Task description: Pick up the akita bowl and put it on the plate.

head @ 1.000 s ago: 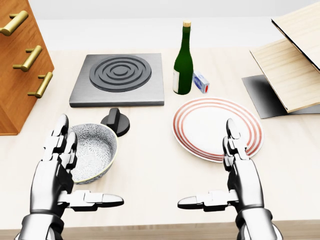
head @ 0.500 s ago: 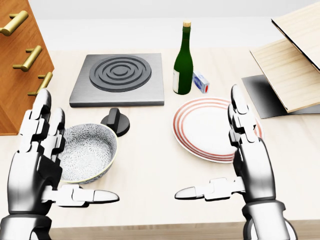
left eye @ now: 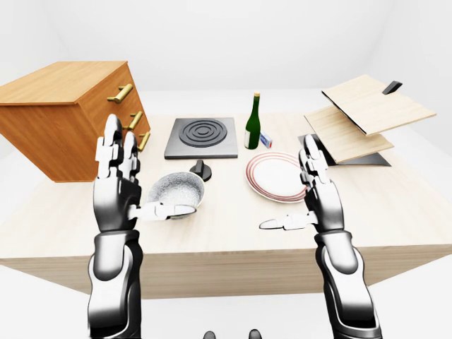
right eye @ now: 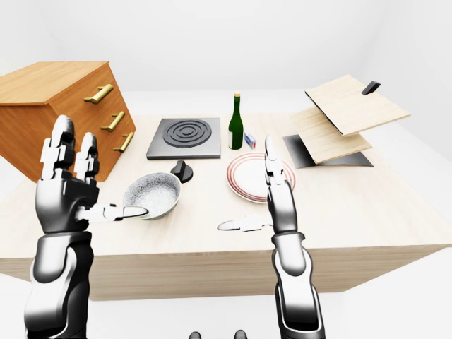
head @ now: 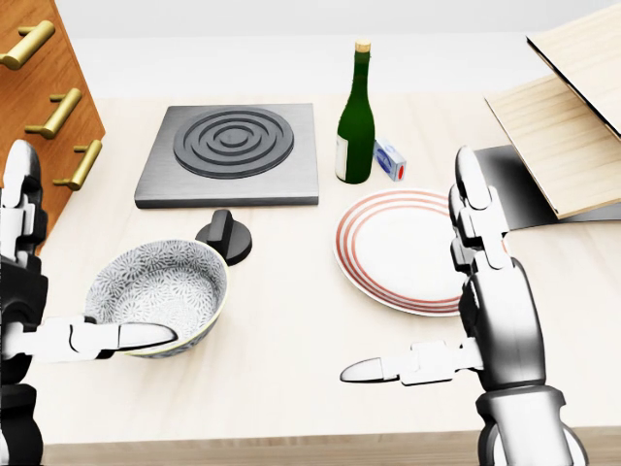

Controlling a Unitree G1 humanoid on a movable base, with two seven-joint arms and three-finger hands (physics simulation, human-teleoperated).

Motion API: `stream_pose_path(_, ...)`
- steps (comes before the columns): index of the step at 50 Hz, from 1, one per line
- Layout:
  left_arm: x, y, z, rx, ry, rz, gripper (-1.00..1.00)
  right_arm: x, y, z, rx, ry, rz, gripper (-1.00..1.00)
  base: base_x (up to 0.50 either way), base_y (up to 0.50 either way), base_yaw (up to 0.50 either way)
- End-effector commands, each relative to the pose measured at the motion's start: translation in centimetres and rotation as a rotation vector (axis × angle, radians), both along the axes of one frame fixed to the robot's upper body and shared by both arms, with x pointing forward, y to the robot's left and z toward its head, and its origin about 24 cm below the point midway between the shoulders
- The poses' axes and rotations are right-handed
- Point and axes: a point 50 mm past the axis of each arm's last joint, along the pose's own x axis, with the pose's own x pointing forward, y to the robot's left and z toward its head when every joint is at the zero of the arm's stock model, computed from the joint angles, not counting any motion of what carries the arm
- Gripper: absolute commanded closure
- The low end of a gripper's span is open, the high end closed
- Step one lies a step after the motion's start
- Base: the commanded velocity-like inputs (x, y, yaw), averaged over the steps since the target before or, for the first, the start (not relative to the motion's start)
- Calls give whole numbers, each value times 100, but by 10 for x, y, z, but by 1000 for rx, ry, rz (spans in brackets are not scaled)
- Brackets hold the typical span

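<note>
Two hands: left hand (left eye: pixel 116 185) and right hand (head: pixel 495 311) both raised with fingers spread and thumbs out, neither gripping anything
Bowl: grey-and-white patterned ceramic akita bowl (head: pixel 160 294) stands upright on the pale wooden table (head: pixel 291 320), well left of the red-ringed white plate (head: pixel 408 248) in the head view, not yet lifted
Neighbours: black round knob (head: pixel 225 236) just beside the bowl; green glass bottle (head: pixel 355 116) above the plate
Handling: likely rigid, smooth, breakable, moderately heavy
Hold: probably pinch the rim on the bowl's left side, thumb inside
</note>
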Motion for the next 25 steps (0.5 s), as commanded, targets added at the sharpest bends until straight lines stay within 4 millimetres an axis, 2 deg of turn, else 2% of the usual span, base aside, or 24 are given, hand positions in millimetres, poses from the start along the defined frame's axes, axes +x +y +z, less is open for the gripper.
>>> stream_pose_path(1, 4, 21, 19, 2, -73, 74, -100, -1, 0, 1, -4, -7, -2, -100, 0, 0, 0)
stream_pose_path(18, 17, 63, 32, -13, -89, 212, -100, -2, -1, 2, -6, -11, -6, -100, 0, 0, 0)
stream_pose_path(24, 22, 74, 30, 5, -60, 264, -100, -2, -1, 3, -7, -16, -6, -100, 0, 0, 0)
stream_pose_path(25, 27, 78, 24, -2, -27, 271, -100, -2, -1, 3, -9, -15, -6, -100, 0, 0, 0)
